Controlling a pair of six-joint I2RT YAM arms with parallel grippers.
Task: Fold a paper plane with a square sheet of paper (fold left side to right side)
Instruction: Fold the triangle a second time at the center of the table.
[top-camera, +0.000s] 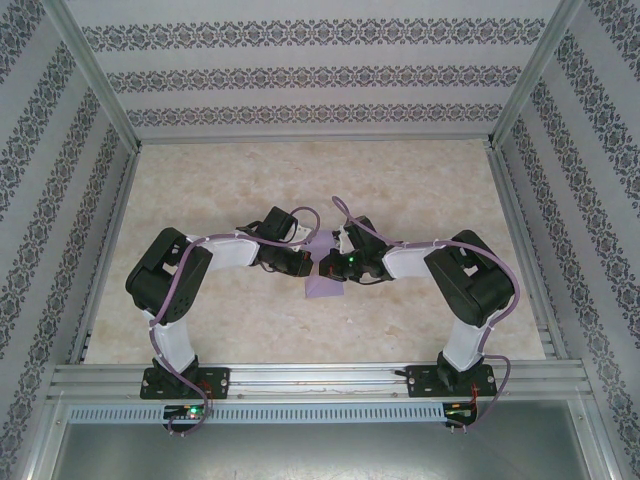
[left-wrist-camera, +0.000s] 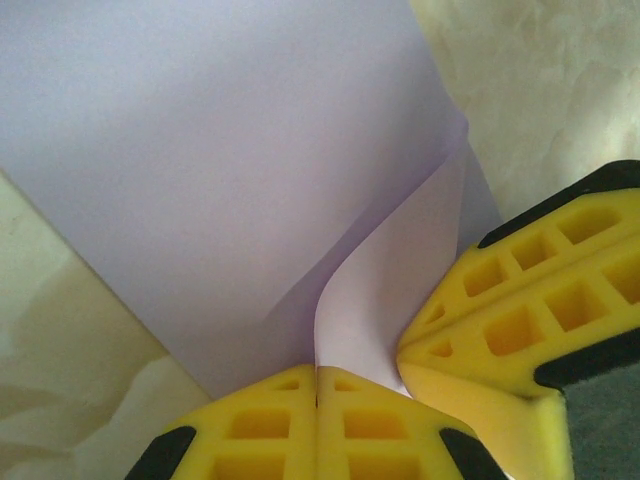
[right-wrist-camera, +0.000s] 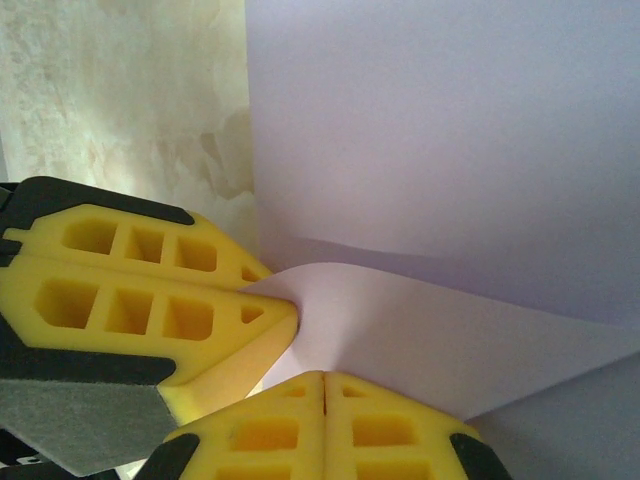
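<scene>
The square sheet of paper (top-camera: 326, 287) is lilac and lies at the middle of the table, between the two arms. My left gripper (top-camera: 303, 263) and right gripper (top-camera: 334, 265) meet over it, tips close together. In the left wrist view a raised flap of the sheet (left-wrist-camera: 390, 300) curls up from the flat part and runs into the seam of my shut left gripper (left-wrist-camera: 317, 372); the right gripper's yellow fingers (left-wrist-camera: 520, 310) press in from the right. In the right wrist view the same flap (right-wrist-camera: 450, 330) enters my shut right gripper (right-wrist-camera: 326, 378), with the left gripper's fingers (right-wrist-camera: 150, 300) pinching its corner.
The marble-patterned table (top-camera: 300, 190) lies open beyond and beside the arms. Aluminium frame posts and patterned walls (top-camera: 60, 150) close it in on the left, right and back. A metal rail (top-camera: 320, 380) carries both arm bases at the near edge.
</scene>
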